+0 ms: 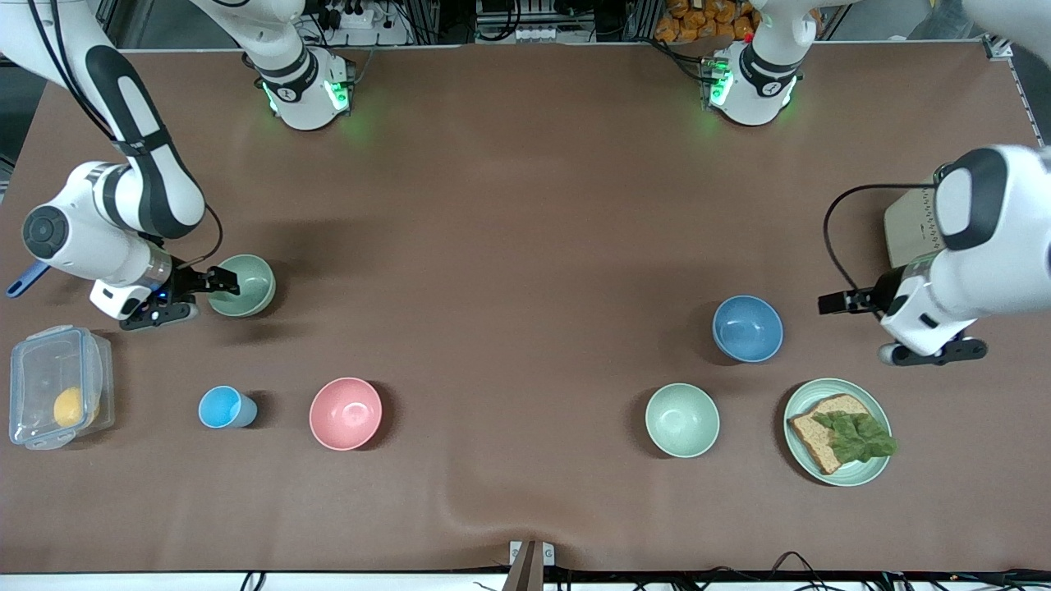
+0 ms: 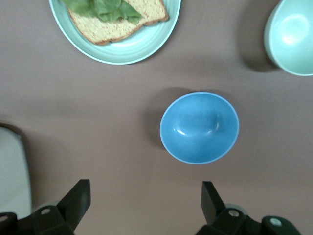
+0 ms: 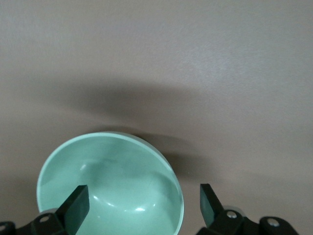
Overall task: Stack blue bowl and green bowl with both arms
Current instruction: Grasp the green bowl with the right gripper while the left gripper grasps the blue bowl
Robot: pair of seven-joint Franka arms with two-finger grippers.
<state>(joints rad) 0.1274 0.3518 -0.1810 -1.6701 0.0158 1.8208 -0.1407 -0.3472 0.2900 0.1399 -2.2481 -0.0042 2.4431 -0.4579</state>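
The blue bowl (image 1: 747, 328) stands upright toward the left arm's end of the table and also shows in the left wrist view (image 2: 199, 127). My left gripper (image 1: 831, 302) is open and empty beside it, apart from it (image 2: 145, 197). One green bowl (image 1: 244, 285) stands toward the right arm's end. My right gripper (image 1: 223, 283) is open at its rim. In the right wrist view (image 3: 144, 200) one finger is over the bowl's inside (image 3: 110, 186) and the other is outside the rim. A look-alike green bowl (image 1: 681, 419) stands nearer the front camera than the blue bowl (image 2: 292, 36).
A green plate (image 1: 846, 472) with bread and lettuce sits beside the second green bowl. A pink bowl (image 1: 346, 413) and a light-blue cup (image 1: 226, 407) stand nearer the camera than the first green bowl. A clear lidded box (image 1: 57, 398) holds a yellow fruit. A white box (image 1: 910, 223) lies under the left arm.
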